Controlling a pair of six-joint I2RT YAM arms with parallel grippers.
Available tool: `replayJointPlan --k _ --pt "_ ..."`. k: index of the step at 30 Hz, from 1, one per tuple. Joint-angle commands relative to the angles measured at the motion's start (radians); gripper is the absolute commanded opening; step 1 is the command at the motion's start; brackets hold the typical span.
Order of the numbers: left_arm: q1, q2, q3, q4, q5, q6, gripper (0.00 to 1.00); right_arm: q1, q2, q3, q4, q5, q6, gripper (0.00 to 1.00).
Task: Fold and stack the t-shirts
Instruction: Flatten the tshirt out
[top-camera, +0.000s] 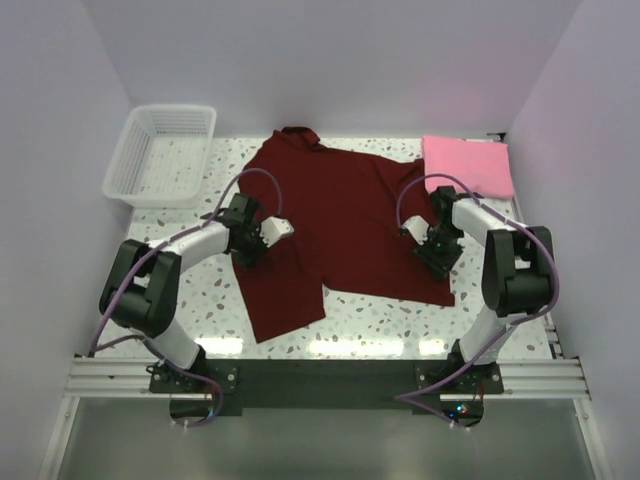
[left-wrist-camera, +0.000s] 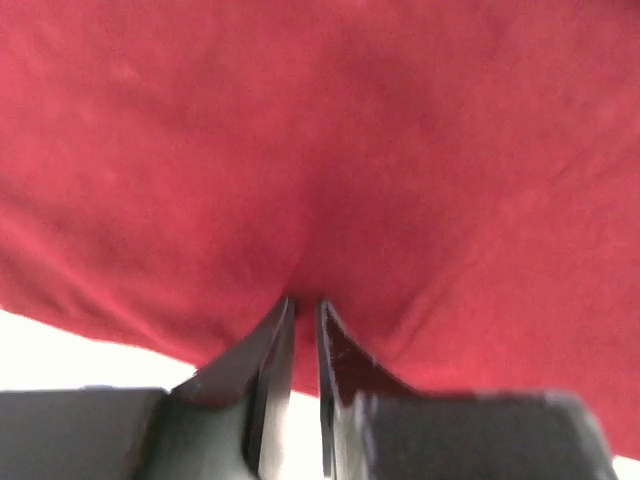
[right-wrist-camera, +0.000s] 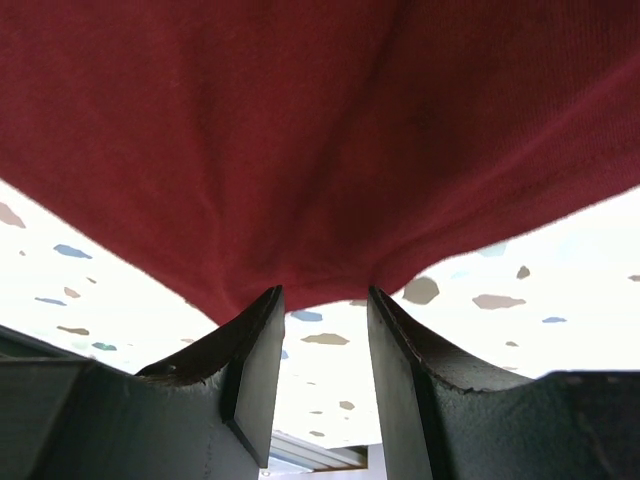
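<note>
The dark red t-shirt (top-camera: 340, 220) lies spread across the middle of the table, its left side folded into a long flap toward the front. My left gripper (top-camera: 265, 238) sits on its left edge. In the left wrist view the left gripper (left-wrist-camera: 305, 300) is shut on a pinched fold of the red cloth (left-wrist-camera: 320, 150). My right gripper (top-camera: 428, 243) is at the shirt's right edge. Its fingers (right-wrist-camera: 322, 292) stand apart with bare table showing between them, and the puckered hem of the shirt (right-wrist-camera: 300, 130) runs across their tips. The pink t-shirt (top-camera: 468, 162) lies folded at the back right.
A white mesh basket (top-camera: 165, 150) stands at the back left corner. The speckled table (top-camera: 380, 315) shows in front of the shirt. White walls close in the left, back and right sides.
</note>
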Motion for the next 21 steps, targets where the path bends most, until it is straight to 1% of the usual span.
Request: replayJointPlan --k 1,3,6,8,10,12,13,15,16,17,19,21 --pt "0.003 0.029 -0.061 0.042 -0.123 0.058 0.19 -0.004 0.044 0.020 0.025 0.040 0.018 0.42" --pt "0.003 0.040 -0.098 0.014 -0.126 0.078 0.18 -0.004 0.052 0.006 0.042 0.077 0.015 0.42" --pt "0.003 -0.004 -0.158 -0.044 -0.132 0.096 0.14 -0.002 0.044 -0.007 0.033 0.095 0.004 0.42" --pt "0.003 -0.071 -0.210 -0.079 -0.132 0.115 0.12 0.002 0.017 -0.010 0.004 0.094 0.003 0.42" --pt "0.003 -0.134 -0.239 -0.156 -0.131 0.124 0.11 0.009 -0.005 -0.013 -0.024 0.078 0.000 0.43" --pt "0.003 -0.177 -0.264 -0.251 -0.105 0.150 0.09 0.024 -0.038 -0.019 -0.071 0.063 -0.011 0.43" --pt "0.001 -0.220 -0.265 -0.283 -0.068 0.162 0.09 0.027 -0.048 -0.019 -0.094 0.039 -0.020 0.43" --pt "0.001 -0.254 -0.242 -0.380 -0.022 0.197 0.09 0.029 -0.074 -0.007 -0.168 0.011 -0.045 0.43" --pt "0.001 -0.272 -0.204 -0.403 0.016 0.208 0.10 0.029 -0.078 0.003 -0.186 -0.004 -0.051 0.43" --pt "0.001 -0.279 -0.180 -0.415 0.026 0.207 0.11 0.027 -0.086 0.028 -0.197 -0.005 -0.051 0.43" --pt "0.004 -0.276 -0.127 -0.408 0.026 0.196 0.14 0.027 -0.085 0.062 -0.196 -0.005 -0.039 0.43" --pt "0.009 -0.253 -0.043 -0.368 0.029 0.161 0.18 0.027 -0.066 0.117 -0.191 -0.021 -0.007 0.43"
